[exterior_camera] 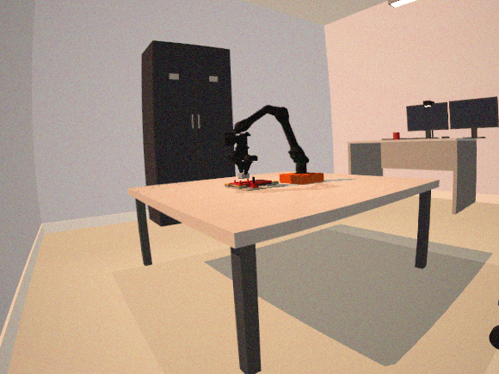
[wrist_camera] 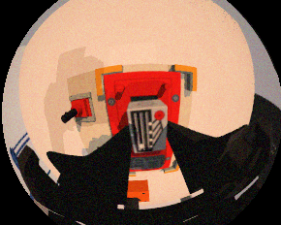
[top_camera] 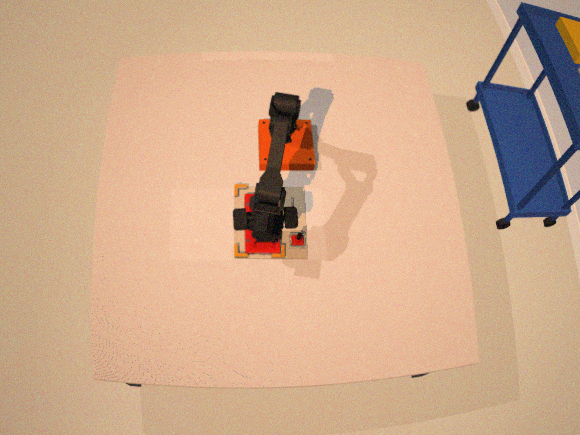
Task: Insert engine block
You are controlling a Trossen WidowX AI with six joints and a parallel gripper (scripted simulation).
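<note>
My gripper [exterior_camera: 244,173] [wrist_camera: 148,127] is shut on the engine block [exterior_camera: 243,175] [wrist_camera: 145,133], a grey block with dark slots and a red disc on its top. The block is held a little above the red car body [top_camera: 250,249] [exterior_camera: 262,182] [wrist_camera: 140,78], with a gap below it in the exterior view. In the wrist view it covers the middle of the body. A dark edge shows just beyond the block; the rest of the opening and the rib cannot be made out. In the top view the arm hides the block.
The body lies between orange corner brackets [top_camera: 237,252] [wrist_camera: 194,80]. Beside it a small red piece [top_camera: 296,241] [wrist_camera: 88,106] with an upright black knob sits in a grey frame. The orange arm base [top_camera: 265,146] [exterior_camera: 301,178] stands behind the body. A blue cart [top_camera: 520,151] is beyond the table.
</note>
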